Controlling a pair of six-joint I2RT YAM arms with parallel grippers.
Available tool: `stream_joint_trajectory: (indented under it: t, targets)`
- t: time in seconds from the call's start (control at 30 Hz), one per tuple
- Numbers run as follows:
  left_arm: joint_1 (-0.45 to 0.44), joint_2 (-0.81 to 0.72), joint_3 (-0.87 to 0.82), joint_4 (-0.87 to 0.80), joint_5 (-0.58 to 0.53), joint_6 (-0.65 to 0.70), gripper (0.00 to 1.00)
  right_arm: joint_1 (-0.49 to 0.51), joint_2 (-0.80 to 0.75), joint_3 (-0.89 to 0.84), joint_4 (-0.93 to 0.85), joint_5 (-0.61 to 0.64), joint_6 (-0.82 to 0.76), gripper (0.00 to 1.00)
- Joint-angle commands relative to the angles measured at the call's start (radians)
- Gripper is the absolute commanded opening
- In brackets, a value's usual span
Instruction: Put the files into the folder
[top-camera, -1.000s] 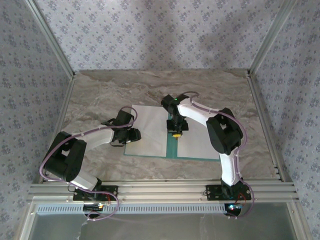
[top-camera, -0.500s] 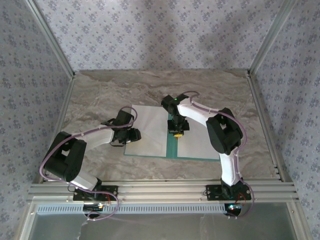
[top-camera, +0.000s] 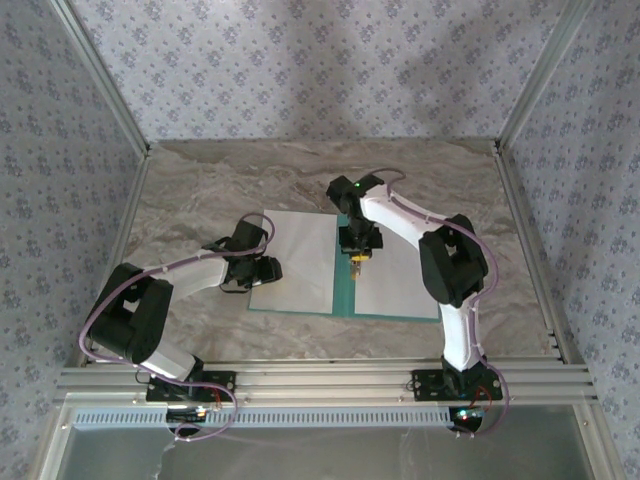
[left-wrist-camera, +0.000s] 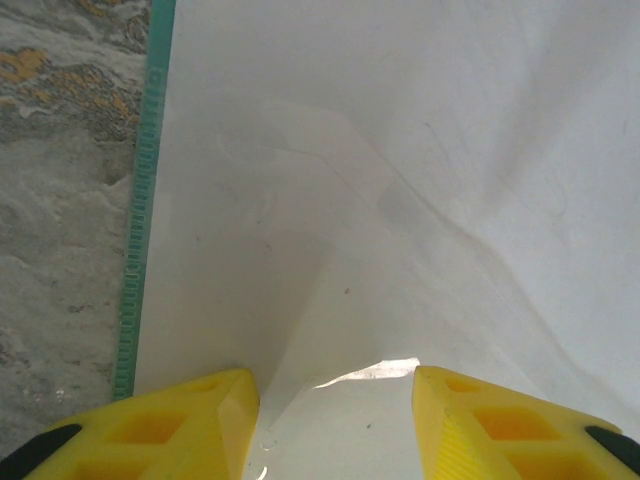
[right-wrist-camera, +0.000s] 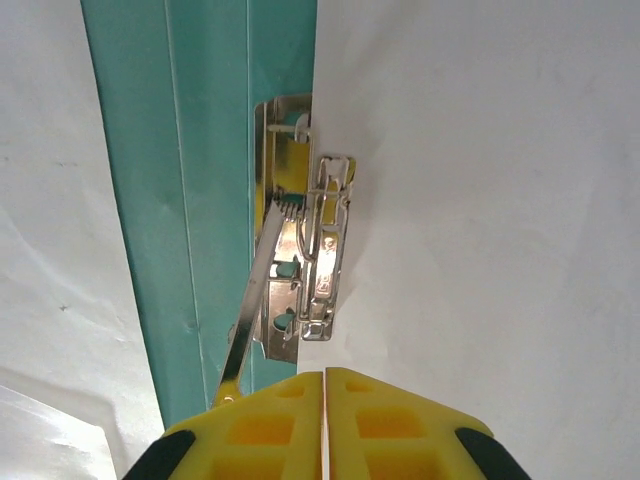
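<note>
- the folder (top-camera: 343, 292) lies open and flat on the table (top-camera: 200, 190), its teal centre fold bare between the two white files.
- the left sheet (top-camera: 300, 255) covers the left half and the right sheet (top-camera: 395, 285) the right half, its inner edge meeting the metal clip (right-wrist-camera: 300, 270).
- left gripper (left-wrist-camera: 335, 425): jaws spread, nothing between them, low over the left sheet near the folder's outer edge; a raised crease shows ahead.
- right gripper (right-wrist-camera: 324, 420): jaws pressed together, empty, over the centre fold just beside the clip; the clip's lever slants down past its left finger.
</note>
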Motion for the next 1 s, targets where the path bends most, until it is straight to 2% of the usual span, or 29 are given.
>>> stream_joint_trajectory:
  t: [0.0,0.17,0.3,0.37,0.7,0.97]
  targets:
    - [0.009,0.029,-0.042,-0.057,0.0,-0.004,0.48,-0.012,0.016,0.047,-0.068,0.038,-0.017,0.12]
    - [0.009,0.032,-0.04,-0.048,0.011,-0.012,0.48,-0.016,-0.016,0.054,-0.055,0.022,-0.008,0.18]
    - [0.008,0.033,-0.039,-0.044,0.014,-0.014,0.48,-0.002,-0.038,0.034,-0.001,-0.03,-0.012,0.28]
    - [0.008,0.035,-0.039,-0.044,0.015,-0.012,0.48,0.005,-0.042,0.02,0.019,-0.049,-0.007,0.29]
    - [0.008,0.041,-0.041,-0.044,0.013,-0.006,0.48,0.028,-0.015,0.014,0.022,-0.047,0.007,0.28]
    - [0.008,0.041,-0.044,-0.044,0.012,-0.005,0.48,0.039,0.003,0.01,0.013,-0.051,0.007,0.22]
